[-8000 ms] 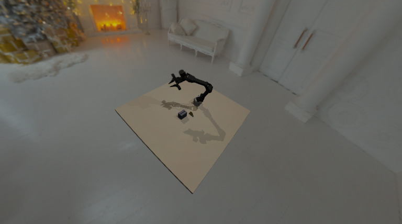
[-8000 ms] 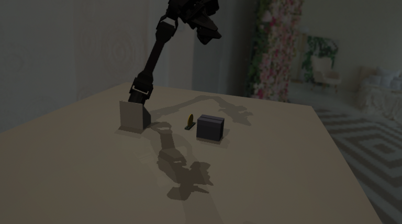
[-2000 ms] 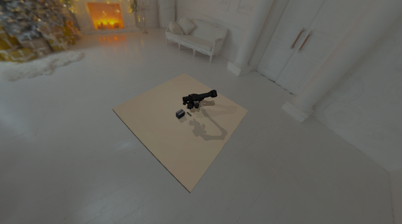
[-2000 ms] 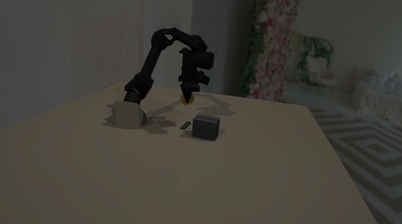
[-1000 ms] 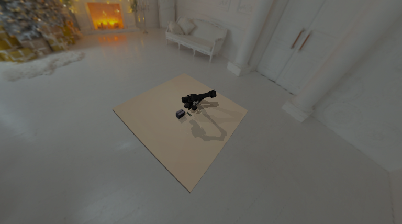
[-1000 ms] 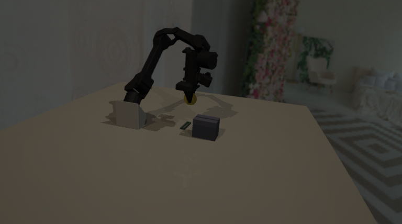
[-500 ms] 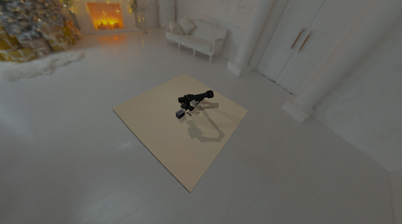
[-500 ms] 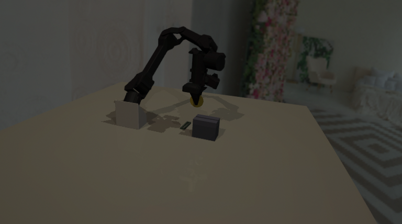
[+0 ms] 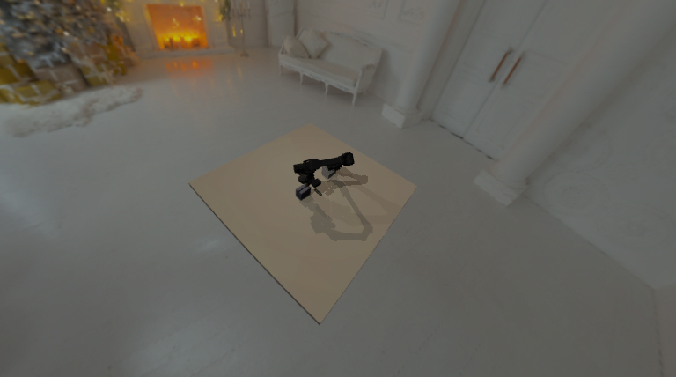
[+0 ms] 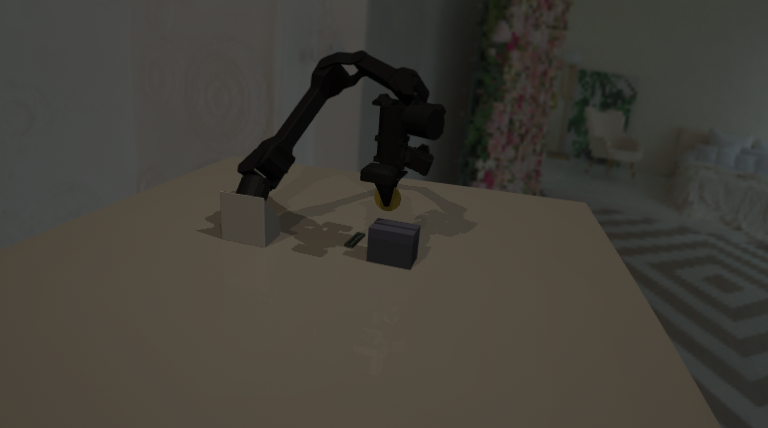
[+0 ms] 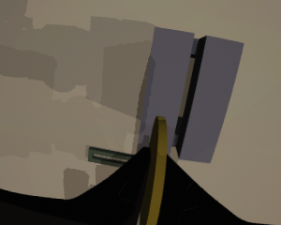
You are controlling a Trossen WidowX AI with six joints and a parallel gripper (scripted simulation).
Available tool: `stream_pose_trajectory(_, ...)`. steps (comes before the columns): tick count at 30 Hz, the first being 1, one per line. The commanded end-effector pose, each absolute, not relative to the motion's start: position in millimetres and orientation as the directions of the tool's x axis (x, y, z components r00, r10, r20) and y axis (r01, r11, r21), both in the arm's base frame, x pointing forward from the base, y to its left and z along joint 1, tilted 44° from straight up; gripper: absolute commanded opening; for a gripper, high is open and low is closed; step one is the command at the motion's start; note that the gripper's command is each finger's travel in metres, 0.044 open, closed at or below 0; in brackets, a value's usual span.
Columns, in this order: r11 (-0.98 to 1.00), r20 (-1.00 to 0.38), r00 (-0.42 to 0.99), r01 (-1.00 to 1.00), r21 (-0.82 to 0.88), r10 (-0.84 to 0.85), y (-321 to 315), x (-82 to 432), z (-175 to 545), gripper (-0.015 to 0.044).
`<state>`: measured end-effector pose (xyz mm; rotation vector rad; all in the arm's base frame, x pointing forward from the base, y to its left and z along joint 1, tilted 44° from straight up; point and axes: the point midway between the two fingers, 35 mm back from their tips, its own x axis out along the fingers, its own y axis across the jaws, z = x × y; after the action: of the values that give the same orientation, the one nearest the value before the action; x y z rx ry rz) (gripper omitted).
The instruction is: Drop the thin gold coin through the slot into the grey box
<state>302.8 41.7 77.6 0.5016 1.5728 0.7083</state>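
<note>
My gripper (image 10: 387, 202) (image 11: 151, 155) is shut on the gold coin (image 10: 396, 198) (image 11: 161, 141). The coin is upright on edge and hangs above the grey box (image 10: 392, 246) (image 11: 212, 98) (image 9: 302, 193). In the wrist view the coin overlaps the near left part of the lid, left of the dark slot, and its plane runs roughly along the slot with a small difference in angle. The dark-green holder (image 10: 355, 239) (image 11: 91, 155) (image 9: 318, 192) is empty and lies on the table beside the box, partly hidden by the fingers in the wrist view.
The arm's pale base block (image 10: 242, 218) stands on the tan table (image 10: 226, 332) (image 9: 319, 273), left of the holder in the exterior view. The arm arches over from it, and its shadows fall across the table.
</note>
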Motion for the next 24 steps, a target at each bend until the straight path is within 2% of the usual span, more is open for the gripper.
stream_pose_trajectory(1, 0.716, -0.722, -0.123, -0.093, 0.691, 0.681, 37.5, 314.0, 72.2, 0.0000)
stream_pose_trajectory(9, 0.716, -0.722, -0.122, -0.093, 0.692, 0.682, 32.3, 329.3, 61.6, 0.0000)
stream_pose_trajectory(24, 0.714, -0.718, -0.126, -0.086, 0.695, 0.684, 34.2, 325.0, 63.4, 0.0000)
